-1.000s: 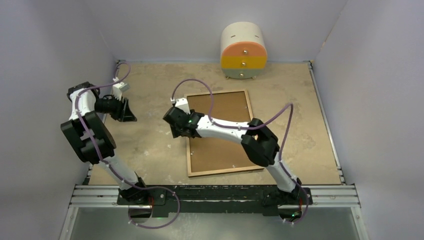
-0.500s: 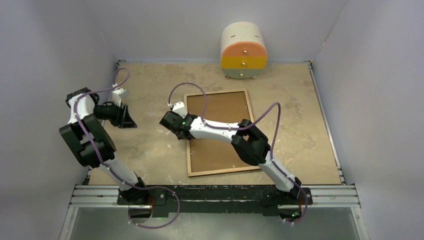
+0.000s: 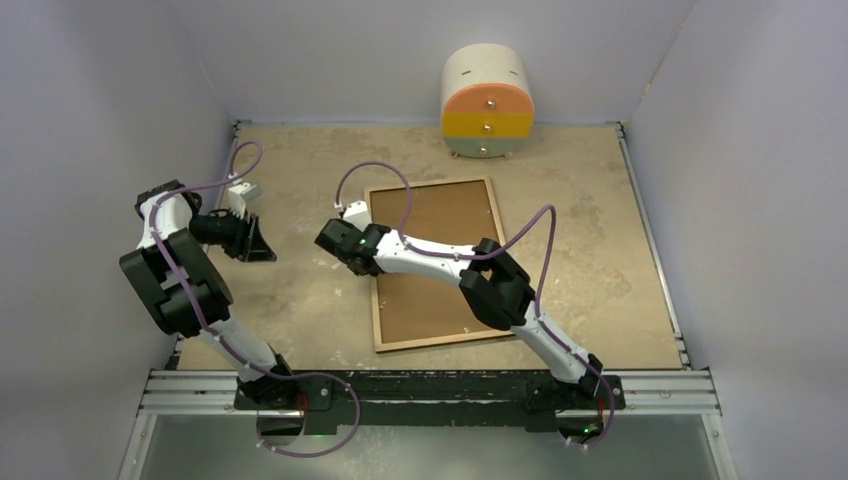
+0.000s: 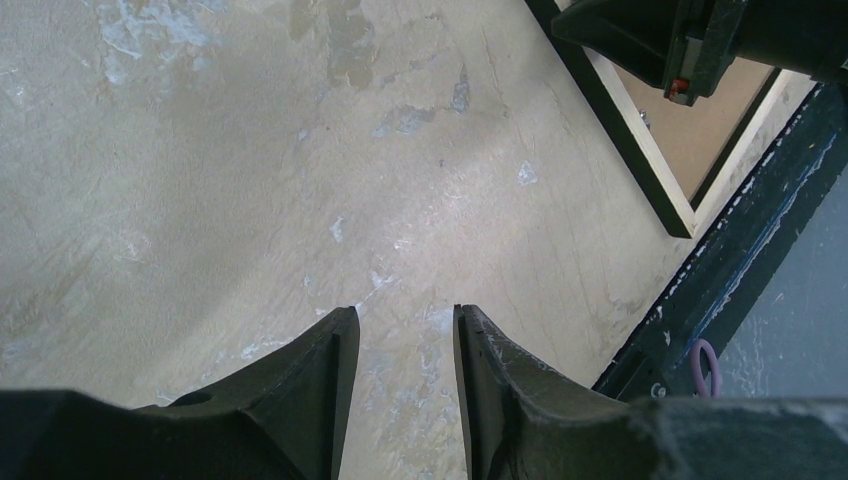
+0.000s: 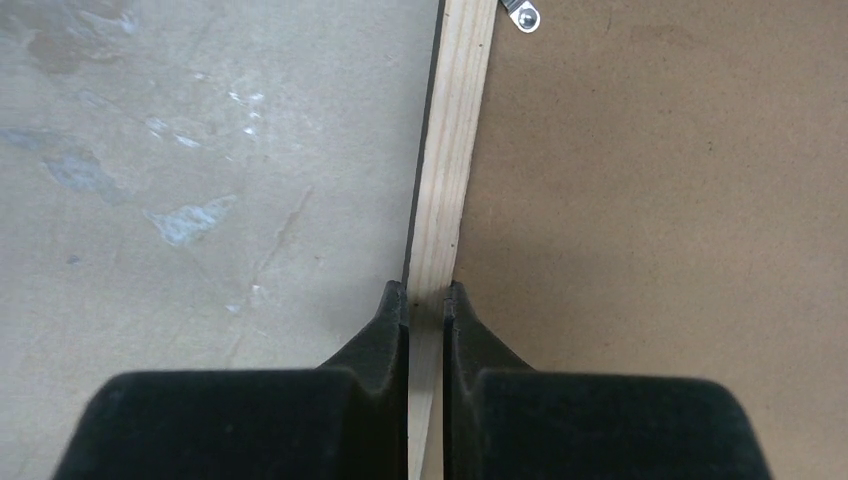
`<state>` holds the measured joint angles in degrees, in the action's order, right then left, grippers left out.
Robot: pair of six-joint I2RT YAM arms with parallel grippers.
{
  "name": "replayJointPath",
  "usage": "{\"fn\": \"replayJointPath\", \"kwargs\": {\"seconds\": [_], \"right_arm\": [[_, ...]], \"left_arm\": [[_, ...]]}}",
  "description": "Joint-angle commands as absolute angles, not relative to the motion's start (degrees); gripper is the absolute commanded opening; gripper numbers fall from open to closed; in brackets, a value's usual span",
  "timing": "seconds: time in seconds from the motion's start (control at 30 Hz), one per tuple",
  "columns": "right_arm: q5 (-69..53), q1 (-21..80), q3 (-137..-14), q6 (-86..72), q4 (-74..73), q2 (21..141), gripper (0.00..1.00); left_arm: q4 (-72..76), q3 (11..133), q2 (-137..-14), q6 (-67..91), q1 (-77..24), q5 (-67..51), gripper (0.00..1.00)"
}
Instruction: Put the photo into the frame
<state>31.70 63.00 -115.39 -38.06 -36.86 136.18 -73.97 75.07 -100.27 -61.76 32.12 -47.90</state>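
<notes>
From the top camera, I see the frame [image 3: 430,345] lying flat on the bench [image 3: 600,250], back side up, its light wood rail around a brown backing board [image 3: 435,210]. A small round drawer unit [image 3: 487,100] stands at the far edge. My right end effector [image 3: 330,240] sits at the frame's left rail, about midway along it. The left end effector [image 3: 255,243] hangs over bare bench, well apart from the frame.

On the left wrist camera, the fingers are spread with nothing between them, only stained bench below. The frame's near corner shows at upper right.

On the right wrist camera, the fingers are almost pressed together, leaving a slit directly over the wood rail. I cannot tell whether they touch it. A small metal clip [image 5: 522,14] sits at the board's edge.
</notes>
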Motion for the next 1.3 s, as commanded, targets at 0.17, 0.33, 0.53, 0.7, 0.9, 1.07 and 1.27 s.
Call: {"fn": "replayJointPath", "kwargs": {"seconds": [0.17, 0.33, 0.53, 0.7, 0.9, 1.07, 1.27], "right_arm": [[20.9, 63.5, -121.3, -42.3, -34.5, 132.7, 0.00], [12.6, 63.4, -121.1, -48.0, -28.6, 125.7, 0.00], [7.3, 63.2, -126.7, -53.4, -24.6, 121.9, 0.00], [0.9, 61.1, -127.4, -58.7, -17.5, 118.9, 0.00], [-6.0, 57.6, -123.3, -66.0, -6.9, 115.6, 0.00], [-12.3, 53.2, -109.2, -74.8, 8.2, 109.6, 0.00], [-18.2, 47.6, -99.2, -79.2, 16.4, 105.2, 0.00]], "left_arm": [[-76.0, 74.3, -96.5, -65.6, 32.2, -49.0, 0.42], [-81.0, 77.6, -97.5, -67.8, 32.4, -50.5, 0.42], [-82.0, 80.0, -96.1, -66.3, 33.2, -51.3, 0.41], [-82.0, 81.4, -92.2, -64.6, 33.2, -52.5, 0.38], [-82.0, 83.1, -85.6, -63.7, 30.8, -57.5, 0.38], [-81.5, 85.7, -84.5, -60.5, 24.4, -59.9, 0.38], [-72.8, 88.5, -83.7, -49.6, 16.9, -61.3, 0.37]]}}
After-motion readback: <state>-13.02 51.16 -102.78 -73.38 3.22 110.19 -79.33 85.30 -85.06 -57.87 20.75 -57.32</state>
